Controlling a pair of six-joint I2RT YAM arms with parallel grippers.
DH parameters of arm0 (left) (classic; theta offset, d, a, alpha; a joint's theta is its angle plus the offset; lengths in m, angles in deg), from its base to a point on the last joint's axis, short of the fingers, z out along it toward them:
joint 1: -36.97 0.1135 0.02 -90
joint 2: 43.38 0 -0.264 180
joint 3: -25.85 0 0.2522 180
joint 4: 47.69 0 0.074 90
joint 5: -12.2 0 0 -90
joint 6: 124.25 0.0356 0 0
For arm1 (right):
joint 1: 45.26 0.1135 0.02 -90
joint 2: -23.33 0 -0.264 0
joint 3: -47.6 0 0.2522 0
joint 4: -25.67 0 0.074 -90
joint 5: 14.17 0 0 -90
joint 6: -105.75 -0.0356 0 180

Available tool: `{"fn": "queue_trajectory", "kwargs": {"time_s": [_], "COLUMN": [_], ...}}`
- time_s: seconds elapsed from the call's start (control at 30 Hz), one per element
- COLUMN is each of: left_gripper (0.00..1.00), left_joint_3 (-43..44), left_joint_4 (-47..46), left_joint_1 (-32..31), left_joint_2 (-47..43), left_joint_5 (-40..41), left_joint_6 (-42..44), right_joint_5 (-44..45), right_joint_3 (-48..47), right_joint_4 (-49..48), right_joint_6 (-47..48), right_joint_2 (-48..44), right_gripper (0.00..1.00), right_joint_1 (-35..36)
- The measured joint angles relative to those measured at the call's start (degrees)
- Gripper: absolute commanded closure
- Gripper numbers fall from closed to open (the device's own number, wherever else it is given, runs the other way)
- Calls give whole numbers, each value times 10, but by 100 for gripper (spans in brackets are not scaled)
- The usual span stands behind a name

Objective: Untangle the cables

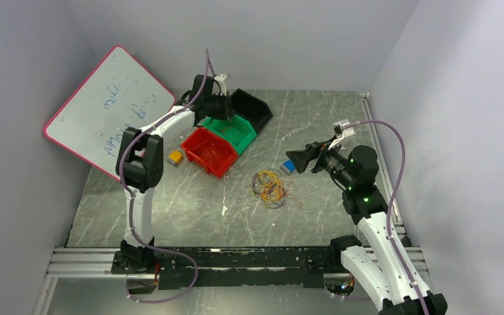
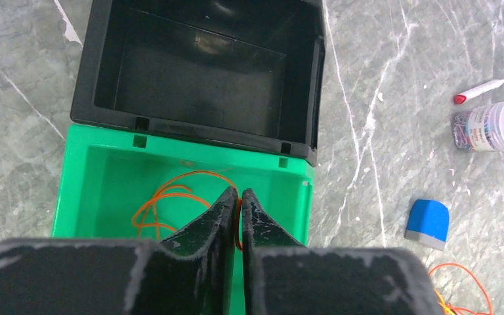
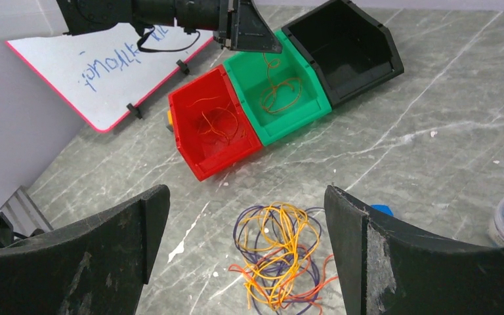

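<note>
Two hands divide the job: the left hand (image 2: 239, 197), clenched on an orange cable (image 2: 170, 193) dangling into the green bin (image 2: 79, 190), may drag it out if it lifts unreleased, while the right hand (image 3: 245, 193) gapes empty above tangled cables (image 3: 275, 252) near that bin.

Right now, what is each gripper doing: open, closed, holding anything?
Left gripper: closed on the orange cable over the green bin.
Right gripper: open, holding nothing, above the tangled cables.
</note>
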Motion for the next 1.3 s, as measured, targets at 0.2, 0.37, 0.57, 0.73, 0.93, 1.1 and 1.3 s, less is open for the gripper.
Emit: {"fn": "queue_trajectory", "kwargs": {"time_s": [0.2, 0.37, 0.57, 0.73, 0.93, 1.1, 1.3], "left_gripper": [65, 45, 32, 15, 27, 48, 78], "left_joint_3": [2, 2, 1, 1, 1, 1, 1], "left_joint_4": [7, 11, 12, 18, 24, 30, 43], "left_joint_1": [0, 0, 0, 0, 0, 0, 0], "left_joint_2": [4, 4, 4, 3, -6, -9, -9], "left_joint_5": [16, 31, 50, 60, 57, 55, 54], "left_joint_6": [15, 24, 30, 37, 45, 54, 71], "right_joint_5": [0, 5, 9, 9, 9, 7, -1], "right_joint_3": [5, 5, 5, 5, 5, 5, 5], "right_joint_4": [0, 5, 13, 13, 13, 13, 13], "right_joint_6": [0, 0, 0, 0, 0, 0, 0], "right_joint_2": [0, 0, 1, 5, 10, 12, 21], "right_gripper": [9, 9, 9, 9, 10, 18, 25], "right_joint_1": [0, 0, 0, 0, 0, 0, 0]}}
